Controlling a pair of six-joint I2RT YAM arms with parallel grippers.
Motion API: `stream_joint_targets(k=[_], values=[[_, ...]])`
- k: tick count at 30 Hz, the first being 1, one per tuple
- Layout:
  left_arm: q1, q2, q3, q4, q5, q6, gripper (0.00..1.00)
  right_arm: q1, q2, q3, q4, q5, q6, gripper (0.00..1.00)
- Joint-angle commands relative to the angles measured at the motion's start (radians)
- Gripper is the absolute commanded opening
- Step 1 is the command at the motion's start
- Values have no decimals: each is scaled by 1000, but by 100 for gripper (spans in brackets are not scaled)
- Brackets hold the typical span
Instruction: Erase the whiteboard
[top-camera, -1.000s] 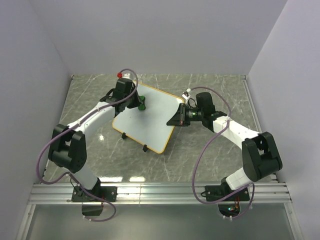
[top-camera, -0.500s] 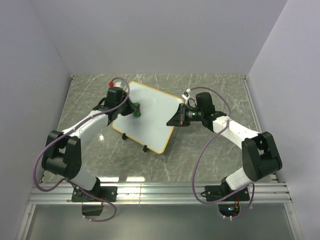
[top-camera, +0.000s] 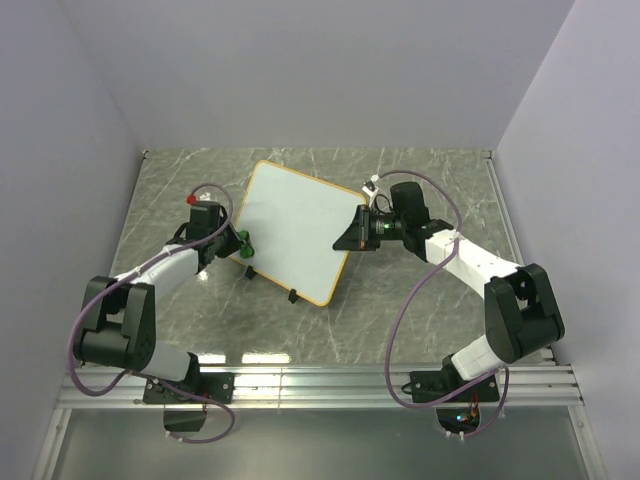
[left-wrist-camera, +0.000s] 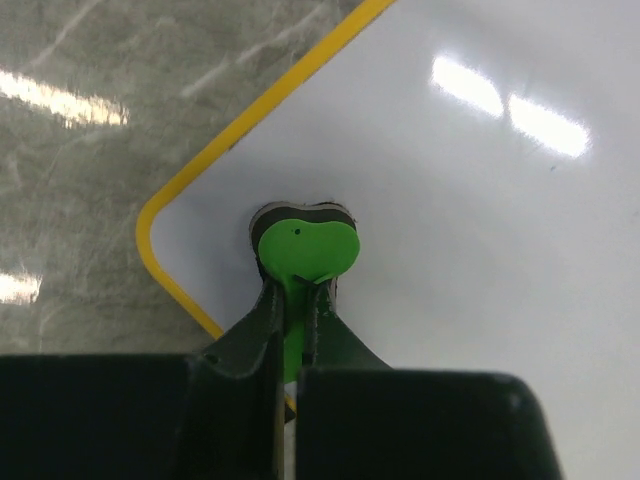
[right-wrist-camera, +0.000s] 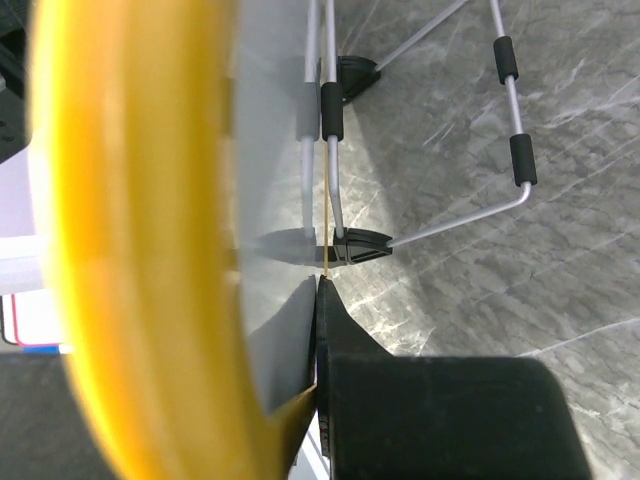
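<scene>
The whiteboard (top-camera: 295, 225) is standing tilted in the middle of the table (top-camera: 420, 310), nearer the far edge. It is looking all white, with no marks showing, so the job is probably nearly done. The left gripper (left-wrist-camera: 295, 300) is squeezing a green eraser (left-wrist-camera: 305, 250) at the board's near left corner. The right gripper (top-camera: 358, 232) is pinching its right edge.

Light: bright, even, from overhead
Glare: white streaks on the whiteboard (left-wrist-camera: 470, 260) (the table (left-wrist-camera: 80, 150) too)
Blur: yellow frame (right-wrist-camera: 130, 240), right wrist view
</scene>
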Motion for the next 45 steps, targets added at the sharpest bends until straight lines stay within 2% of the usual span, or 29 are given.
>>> stream_joint_targets(k=[1, 3, 4, 5, 6, 7, 10, 11, 12, 18, 21, 27, 29, 30, 32, 35, 36, 38, 39, 42, 45], values=[[-29, -30, 32, -160, 18, -6, 0, 16, 15, 37, -66, -9, 2, 0], [-28, -72, 116, -210, -2, 5, 0, 16, 15, 36, -78, -5, -6, 2], [-28, -86, 144, -260, -6, 9, 0, 17, 14, 33, -84, 1, -13, 9], [-29, -110, 170, -282, -10, 13, 0, 17, 9, 30, -86, 13, -16, 31], [-28, -121, 216, -308, -15, 17, 1, 17, 6, 25, -87, 21, -19, 42], [-29, -138, 232, -344, -24, 17, 0, 17, 3, 16, -90, 29, -26, 65], [-28, -162, 264, -391, -32, 16, 0, 17, 1, -7, -82, 44, -29, 84], [-28, -187, 263, -406, -35, 16, 0, 17, -2, -16, -76, 47, -27, 94], [-28, -199, 252, -412, -39, 17, 0, 16, -6, -24, -70, 56, -26, 97], [-11, -310, 238, -498, -124, 43, 0, 13, -42, -58, -96, 119, -41, 100], [44, -337, 226, -541, -142, 68, 0, 5, -78, -56, -148, 194, -61, 100], [149, -371, 162, -598, -208, 101, 1, -23, -222, -23, -282, 438, -85, 100], [166, -383, 123, -615, -266, 94, 4, -26, -293, -6, -331, 551, -85, 100], [164, -382, 111, -610, -283, 85, 12, -27, -319, 7, -361, 569, -89, 100], [167, -360, 124, -610, -299, 73, 18, -27, -390, 16, -386, 612, -90, 100], [173, -299, 125, -606, -311, 43, 55, -26, -468, 33, -415, 610, -92, 100], [173, -285, 117, -598, -311, 40, 71, -27, -483, 42, -426, 600, -89, 100], [173, -245, 91, -575, -323, 33, 81, -29, -520, 48, -441, 592, -90, 100], [173, -235, 86, -572, -328, 31, 89, -29, -529, 56, -452, 583, -95, 100], [196, -190, 95, -569, -329, 22, 96, -27, -575, 68, -472, 578, -101, 100], [196, -188, 140, -599, -314, 11, 97, -27, -601, 94, -477, 560, -105, 100]])
